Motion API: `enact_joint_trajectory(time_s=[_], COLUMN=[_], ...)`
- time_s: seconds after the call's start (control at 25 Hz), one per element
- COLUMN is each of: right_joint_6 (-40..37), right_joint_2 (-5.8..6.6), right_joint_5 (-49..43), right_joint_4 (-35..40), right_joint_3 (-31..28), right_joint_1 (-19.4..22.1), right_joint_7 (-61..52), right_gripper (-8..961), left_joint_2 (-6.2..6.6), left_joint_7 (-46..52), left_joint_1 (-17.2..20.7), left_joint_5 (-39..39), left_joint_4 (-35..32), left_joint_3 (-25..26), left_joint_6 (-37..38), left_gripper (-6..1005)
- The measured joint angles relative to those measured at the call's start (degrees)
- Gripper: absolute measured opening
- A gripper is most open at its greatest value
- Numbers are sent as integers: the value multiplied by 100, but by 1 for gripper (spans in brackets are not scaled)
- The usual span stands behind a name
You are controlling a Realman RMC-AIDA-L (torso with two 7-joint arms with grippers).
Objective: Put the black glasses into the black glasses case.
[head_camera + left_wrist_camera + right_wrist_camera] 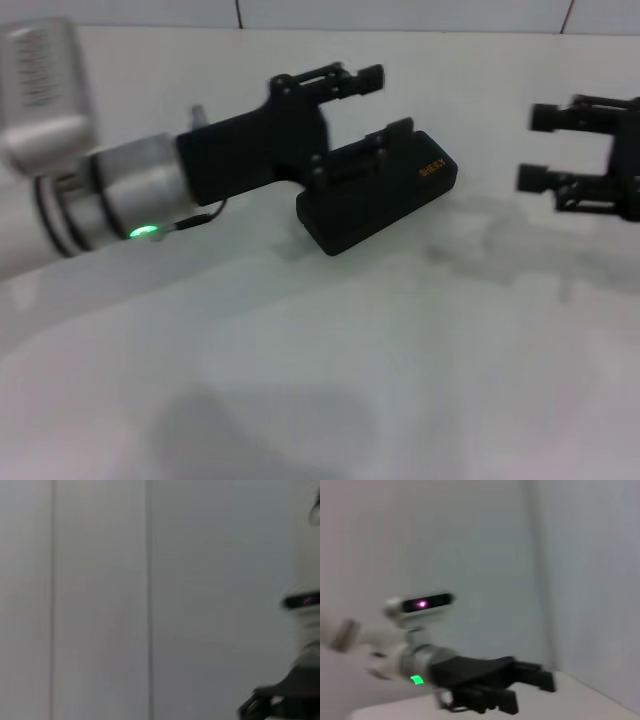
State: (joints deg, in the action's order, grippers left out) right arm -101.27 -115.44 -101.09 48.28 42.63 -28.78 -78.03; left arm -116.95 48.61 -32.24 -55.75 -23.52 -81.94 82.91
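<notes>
matte black on a white table (330,380): the black glasses case (378,195) lies closed, its lid down and the small orange logo (432,170) facing up, toward the far middle of the tabletop in the head view. the left gripper (378,103) hangs well above the case's left end with its two fingers spread wide and nothing between them; one fingertip (400,130) overlaps the lid edge in the head view, though it is too high to touch. the right gripper (538,148) waits well apart on the right side, its fingers also spread and empty. the black glasses are not visible in any view (neither on the table nor in a gripper), so they are either inside the shut case or out of sight; i cannot say which. the risk from here, as i judge it, is the left gripper coming down: a careless descent could catch the lid edge and shove or flip the light case, or pop it open. if the glasses are inside, a jolt might spill them. the right wrist view shows only the left gripper (530,690) in the air by the wall (580,570).
</notes>
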Motion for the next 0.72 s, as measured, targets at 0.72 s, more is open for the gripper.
enact_joint_trajectory(time_s=[0.72], right_joint_6=[-146], right_joint_2=[-18], right_joint_5=[228], right_joint_4=[-1482], right_joint_3=[389], right_joint_1=[-299], right_joint_7=[2219], right_gripper=[763], left_joint_2=[398], left_joint_7=[-330], left_joint_1=[979], left_joint_5=[-831], left_joint_4=[-218], left_joint_3=[116], left_joint_6=[1452], left_gripper=[887])
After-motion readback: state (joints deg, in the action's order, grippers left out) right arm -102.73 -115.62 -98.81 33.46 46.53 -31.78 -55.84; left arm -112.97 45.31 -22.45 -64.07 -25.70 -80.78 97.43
